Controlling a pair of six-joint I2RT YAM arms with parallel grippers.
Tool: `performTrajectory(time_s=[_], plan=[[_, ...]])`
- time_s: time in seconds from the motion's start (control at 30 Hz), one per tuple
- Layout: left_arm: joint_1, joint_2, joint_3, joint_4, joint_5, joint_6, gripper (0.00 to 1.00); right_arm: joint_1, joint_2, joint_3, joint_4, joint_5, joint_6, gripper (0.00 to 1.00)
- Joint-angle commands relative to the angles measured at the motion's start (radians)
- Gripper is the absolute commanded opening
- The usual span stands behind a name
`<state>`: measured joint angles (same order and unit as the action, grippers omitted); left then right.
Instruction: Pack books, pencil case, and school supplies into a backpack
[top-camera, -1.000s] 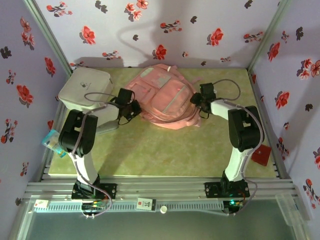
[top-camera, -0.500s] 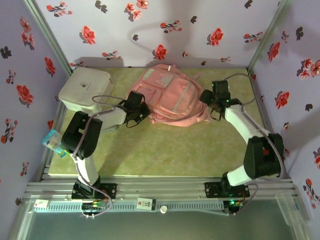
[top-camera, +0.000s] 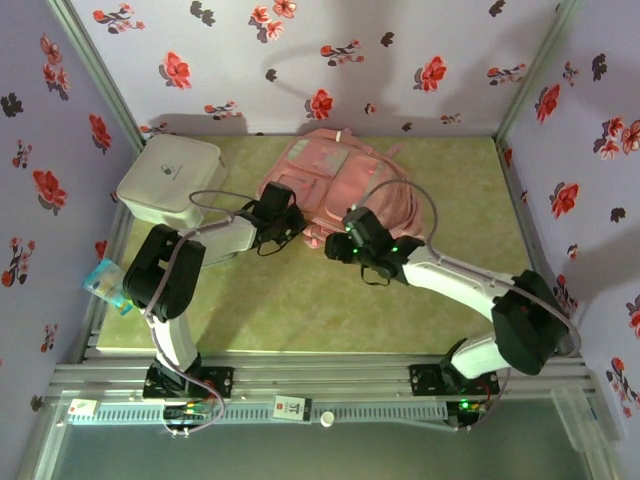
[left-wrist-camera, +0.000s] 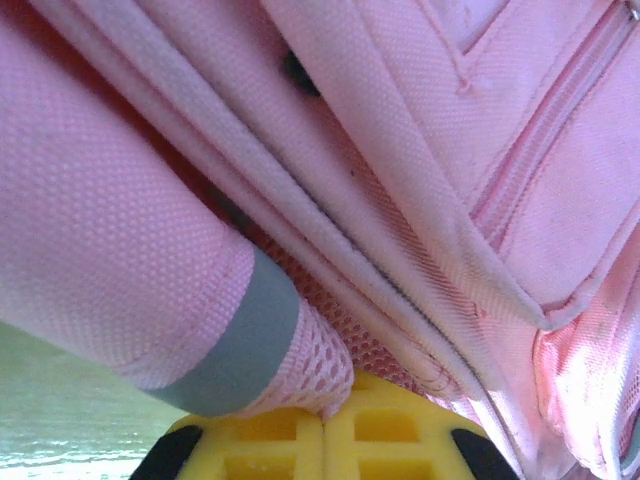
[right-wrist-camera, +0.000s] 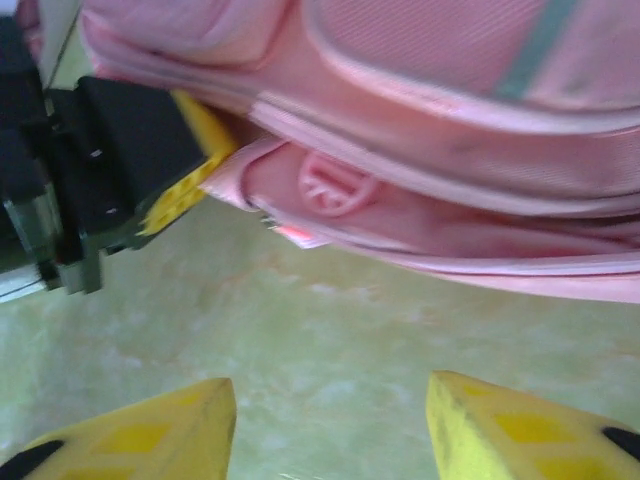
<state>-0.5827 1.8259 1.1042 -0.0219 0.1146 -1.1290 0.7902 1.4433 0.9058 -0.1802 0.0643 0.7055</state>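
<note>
Pink backpack (top-camera: 340, 185), left gripper (left-wrist-camera: 322, 425) clamping its edge

This looks like a robot test booth in a lab. A left robot arm (top-camera: 160, 275) and a right robot arm (top-camera: 460, 283) are bolted to a metal rail (top-camera: 330, 375) at the bottom. Purple flower walls (top-camera: 400, 60) and metal posts (top-camera: 99, 75) box in a green table (top-camera: 300, 305)

Backpack (left-wrist-camera: 110, 220) matt woven cloth, mesh trim; table (right-wrist-camera: 340, 340) smooth.
</note>
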Motion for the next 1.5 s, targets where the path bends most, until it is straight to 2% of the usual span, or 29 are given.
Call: performTrajectory(time_s=[0.0, 0.17, 0.37, 0.47, 0.67, 0.97, 1.13, 1.47], plan=[[-0.019, -0.063, 0.055, 0.076, 0.046, -0.012, 0.0, 0.018, 0.074, -0.004, 0.118, 0.011, 0.034, 0.43], [-0.025, -0.073, 0.066, 0.067, 0.053, -0.01, 0.0, 0.019, 0.18, 0.024, 0.173, -0.007, 0.026, 0.3], [-0.029, -0.07, 0.077, 0.06, 0.062, -0.009, 0.0, 0.018, 0.287, 0.093, 0.203, -0.005, 0.002, 0.25], [-0.031, -0.07, 0.077, 0.06, 0.065, -0.011, 0.0, 0.018, 0.33, 0.119, 0.205, 0.036, -0.004, 0.24], [-0.032, -0.077, 0.077, 0.056, 0.074, -0.009, 0.0, 0.005, 0.372, 0.175, 0.152, 0.148, -0.031, 0.26], [-0.035, -0.074, 0.077, 0.062, 0.086, -0.013, 0.0, -0.014, 0.389, 0.214, 0.143, 0.169, -0.081, 0.36], [-0.036, -0.073, 0.08, 0.061, 0.089, -0.01, 0.0, -0.021, 0.4, 0.234, 0.125, 0.205, -0.081, 0.36], [-0.037, -0.064, 0.083, 0.058, 0.089, -0.006, 0.0, -0.027, 0.387, 0.232, 0.107, 0.256, -0.063, 0.16]])
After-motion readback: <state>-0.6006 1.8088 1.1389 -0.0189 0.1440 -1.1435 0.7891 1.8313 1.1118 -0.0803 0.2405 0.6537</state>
